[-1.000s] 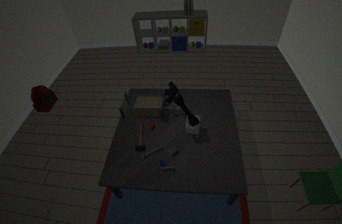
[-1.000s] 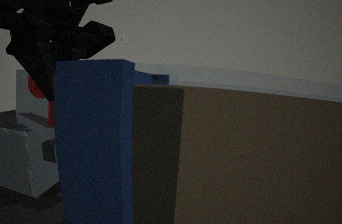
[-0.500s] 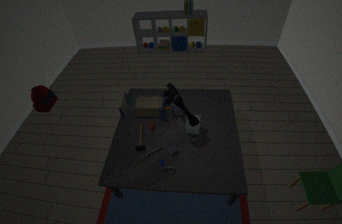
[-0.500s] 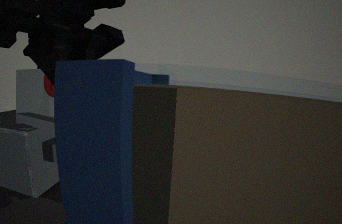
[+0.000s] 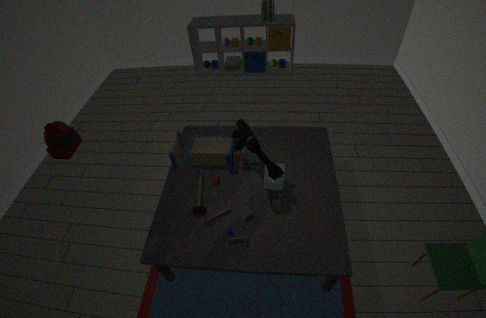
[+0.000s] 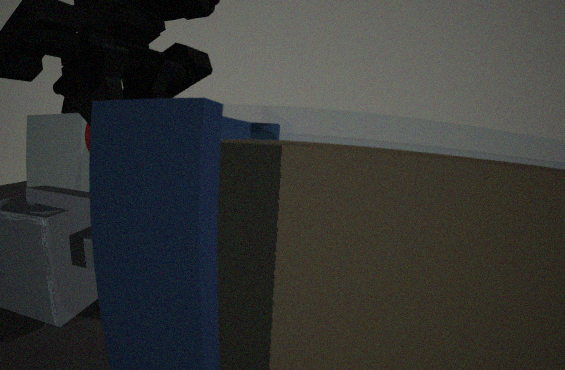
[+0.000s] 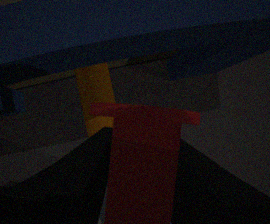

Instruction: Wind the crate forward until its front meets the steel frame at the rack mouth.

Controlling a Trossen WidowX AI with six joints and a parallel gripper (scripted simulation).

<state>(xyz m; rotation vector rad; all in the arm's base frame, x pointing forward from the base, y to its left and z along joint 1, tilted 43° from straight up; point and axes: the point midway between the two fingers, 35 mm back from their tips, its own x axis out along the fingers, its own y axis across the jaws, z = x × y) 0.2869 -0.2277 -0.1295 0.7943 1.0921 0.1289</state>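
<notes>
The pincer (image 6: 81, 117) (image 7: 136, 139) is closed on the red winch handle (image 6: 88, 137) (image 7: 145, 160), whose flat stem stands between the dark fingers in the wrist view, with a crossbar at its far end. In the exterior view only a sliver of that handle shows, past the edge of a blue post (image 6: 153, 225) that hides the rest, so whether its key sits in the winch's hole cannot be told. The grey hand winch (image 6: 21, 260) stands on the worktop (image 5: 306, 241), just beyond that post. An orange strap (image 5: 237, 153) (image 7: 96, 90) runs by the blue frame at the rack's mouth. The tan crate (image 5: 212, 146) (image 6: 411, 250) is inside the clear-panelled guard cubby (image 6: 386, 125), and looks to sit flat; whether its front touches the frame is too dark to tell. The black arm (image 5: 259, 150) reaches from its pale base plate (image 5: 273, 185) toward the mouth of the rack. Nearer the front of the worktop lie a hammer (image 5: 199, 210) with a wooden handle, a small orange-red piece (image 5: 215, 179), a grey bar-like tool (image 5: 218, 215), a grey block (image 5: 246, 214) and a small blue piece (image 5: 230, 232) beside another grey tool (image 5: 239, 239).
</notes>
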